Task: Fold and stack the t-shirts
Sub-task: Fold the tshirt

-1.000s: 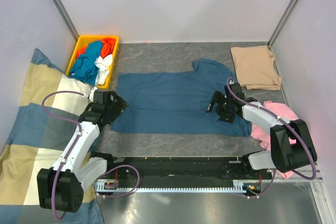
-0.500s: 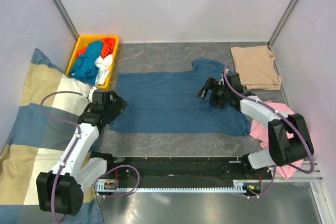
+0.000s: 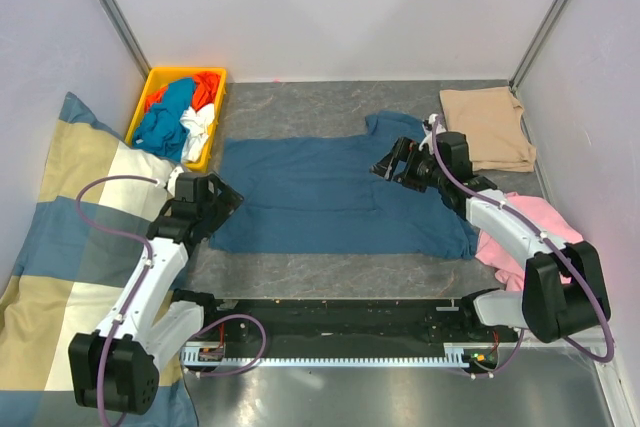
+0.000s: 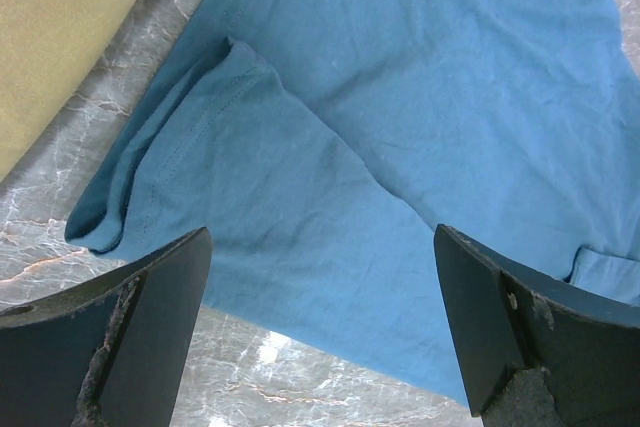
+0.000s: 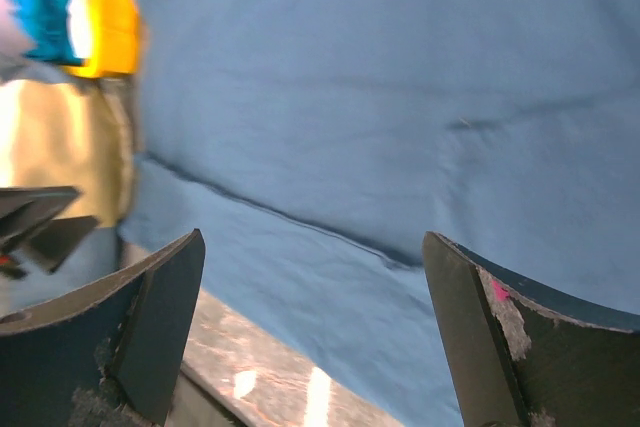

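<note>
Top external, teal-blue t-shirt [image 3: 320, 197] spread flat, sleeve seemingly folded in, both jaws wide, empty

White left arm [image 3: 150, 275] and right arm [image 3: 503, 223], black joints, purple cables [image 3: 120, 179]

The blue t-shirt [image 3: 330, 202] is soft matt cloth, slightly creased. The table [image 3: 300, 107] looks like smooth grey marbled stone, a little shiny. The yellow bin [image 3: 219, 97] is glossy plastic.
</note>
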